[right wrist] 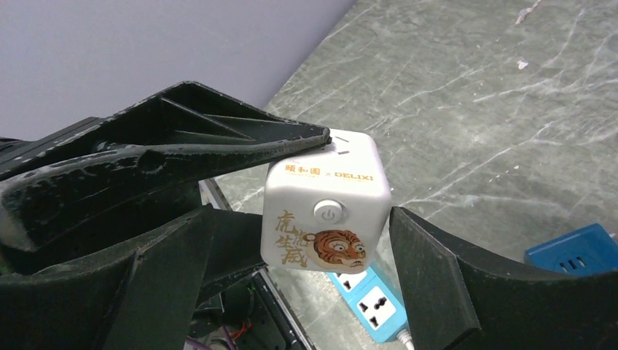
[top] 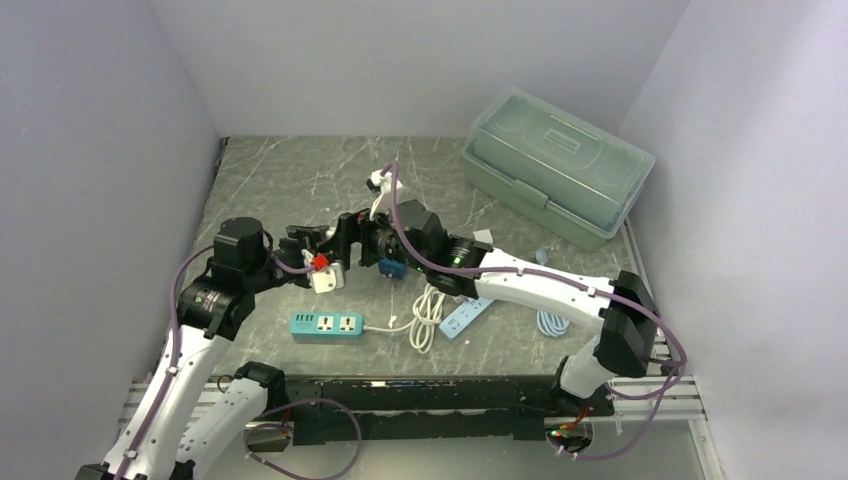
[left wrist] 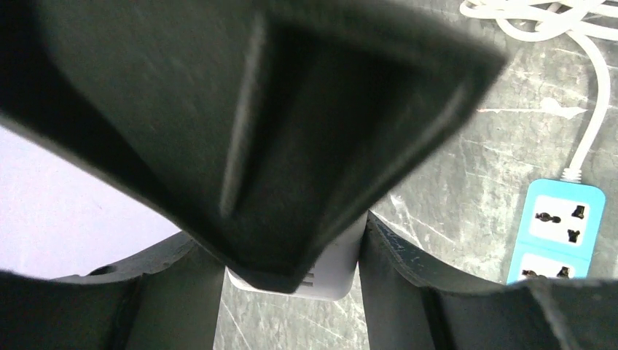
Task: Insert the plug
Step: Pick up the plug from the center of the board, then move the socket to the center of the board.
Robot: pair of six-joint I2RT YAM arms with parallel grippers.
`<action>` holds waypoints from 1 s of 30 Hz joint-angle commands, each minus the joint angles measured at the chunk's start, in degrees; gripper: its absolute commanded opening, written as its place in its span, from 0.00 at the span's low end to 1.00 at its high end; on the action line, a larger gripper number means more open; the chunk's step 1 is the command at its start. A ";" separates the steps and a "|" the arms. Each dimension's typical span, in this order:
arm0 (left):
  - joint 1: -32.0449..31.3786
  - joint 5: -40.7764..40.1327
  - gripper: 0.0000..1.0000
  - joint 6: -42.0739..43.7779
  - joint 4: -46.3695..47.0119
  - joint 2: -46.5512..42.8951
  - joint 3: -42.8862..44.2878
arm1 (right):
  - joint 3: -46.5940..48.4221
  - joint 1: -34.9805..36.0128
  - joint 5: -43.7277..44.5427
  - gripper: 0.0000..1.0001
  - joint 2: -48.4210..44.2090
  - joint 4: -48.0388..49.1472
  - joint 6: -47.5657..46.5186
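Observation:
The plug (top: 328, 275) is a white cube with a tiger picture and a power button (right wrist: 326, 211). It hangs above the table with my left gripper (top: 318, 262) shut on it. In the left wrist view only its lower edge (left wrist: 331, 266) shows between the left fingers (left wrist: 408, 292). My right gripper (right wrist: 302, 219) is open, one finger (right wrist: 452, 277) on each side of the cube with a gap to only one. One of its black fingers (left wrist: 255, 124) fills most of the left wrist view. A blue power strip (top: 326, 324) with two sockets lies below on the table.
A small blue adapter (top: 392, 268) sits under the right wrist. A coiled white cable (top: 428, 315) and a pale blue power strip (top: 465, 318) lie to the right. A green lidded toolbox (top: 556, 165) stands at the back right. Walls close in on both sides.

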 commanded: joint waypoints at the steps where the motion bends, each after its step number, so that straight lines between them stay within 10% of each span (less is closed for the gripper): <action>1: -0.19 -0.05 0.00 -2.73 5.27 0.35 2.04 | 3.95 0.27 -0.45 0.90 2.85 2.60 -0.10; 7: -0.18 0.53 0.00 -2.84 4.07 0.68 2.96 | 6.22 0.27 0.52 0.76 5.32 2.51 1.09; 11: -0.19 2.17 0.02 -1.76 2.95 -0.62 1.84 | 5.83 0.27 2.52 0.44 4.17 2.51 1.14; 13: -0.19 2.06 0.33 -1.92 1.62 -0.25 1.64 | 4.97 0.27 4.46 0.19 2.81 1.25 0.98; 14: -0.19 1.59 0.70 -2.43 0.71 0.47 1.79 | 4.36 0.21 5.26 0.11 2.08 0.21 0.85; 16: -0.19 0.33 0.96 -7.11 -1.74 3.07 3.73 | 3.02 -0.21 6.90 0.04 0.21 -2.19 0.58; 24: -0.01 -0.99 1.00 -11.07 -10.69 6.73 3.34 | -4.11 -3.59 7.26 0.00 -9.46 -16.36 1.60; 30: 0.61 0.32 1.00 1.86 -31.36 15.30 3.52 | -5.42 -4.11 4.68 0.00 -13.29 -27.09 2.41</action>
